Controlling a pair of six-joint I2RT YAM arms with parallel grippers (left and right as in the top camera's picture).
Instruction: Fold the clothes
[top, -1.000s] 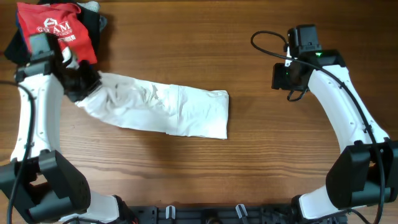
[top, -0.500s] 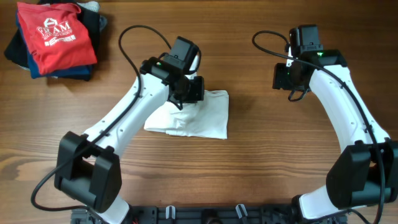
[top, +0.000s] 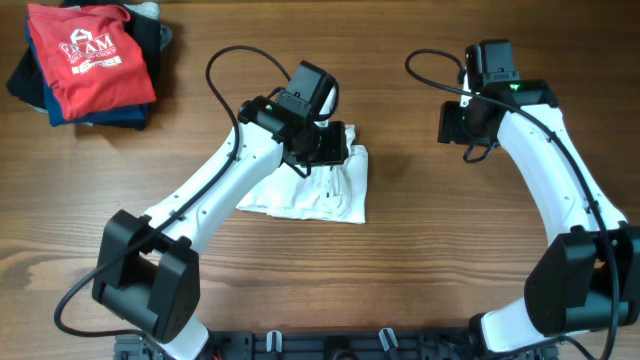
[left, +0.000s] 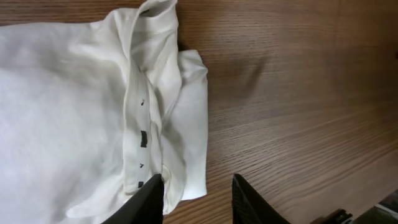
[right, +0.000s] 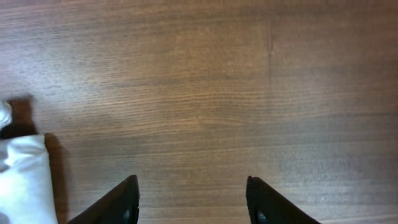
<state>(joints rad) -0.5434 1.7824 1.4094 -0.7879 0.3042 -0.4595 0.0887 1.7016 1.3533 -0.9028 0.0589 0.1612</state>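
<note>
Left hand (left: 198, 198) has shifted right along the folded white T-shirt (left: 62, 112), spread apart; right hand (right: 193, 199) unmoved, likewise spread.

white "am" lettering on the red t-shirt (top: 90, 60), otherwise illegible

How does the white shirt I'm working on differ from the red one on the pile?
The white T-shirt lies mid-table, rumpled, directly on the table under the left gripper; the red T-shirt sits flat at a far corner on dark garments. From overhead the white one shows no print; the red one shows white print. Both are folded compact.
</note>
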